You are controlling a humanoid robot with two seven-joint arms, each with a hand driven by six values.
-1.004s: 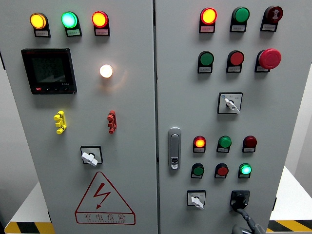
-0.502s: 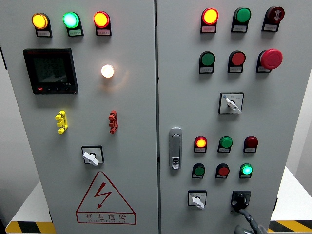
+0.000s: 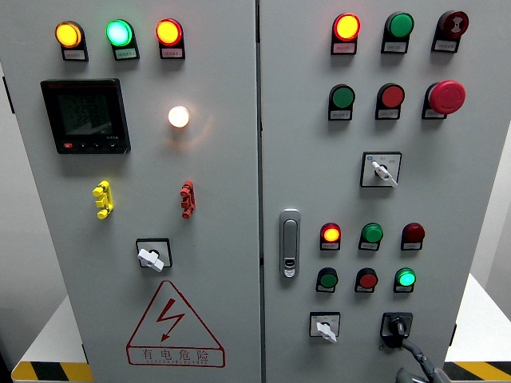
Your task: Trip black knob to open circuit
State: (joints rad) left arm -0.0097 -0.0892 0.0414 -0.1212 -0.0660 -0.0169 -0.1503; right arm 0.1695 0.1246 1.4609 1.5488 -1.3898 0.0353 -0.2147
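**Drawing back from the black knob at the panel's lower right**

Facing the grey control cabinet point(image 3: 231, 191), the robot looks squarely at two door panels crowded with lamps, buttons and selector switches. The black knob point(image 3: 396, 325) sits at the bottom right of the right-hand door, just beside a white-handled selector point(image 3: 323, 327) and below a lit green lamp point(image 3: 406, 278). Its low position probably explains why the arm comes up from the bottom edge rather than across the panel: the shortest path to the knob is straight from below.

Only a sliver of the right hand point(image 3: 415, 365) shows, at the bottom edge right of the middle. One grey finger point(image 3: 413, 352) rises from it toward the knob, its tip touching or nearly touching the knob's lower edge; which of the two cannot be settled from this view. The rest of the hand is cut off by the frame, so how far the fingers are spread, and whether any have closed around the knob, cannot be told. Nothing shows a firm grasp now.

The left arm is out of view.

As a judgement, the task is at its end: the knob appears already turned, and the hand only needs to withdraw. The red mushroom button point(image 3: 445, 96) higher up lies well apart from the working area.
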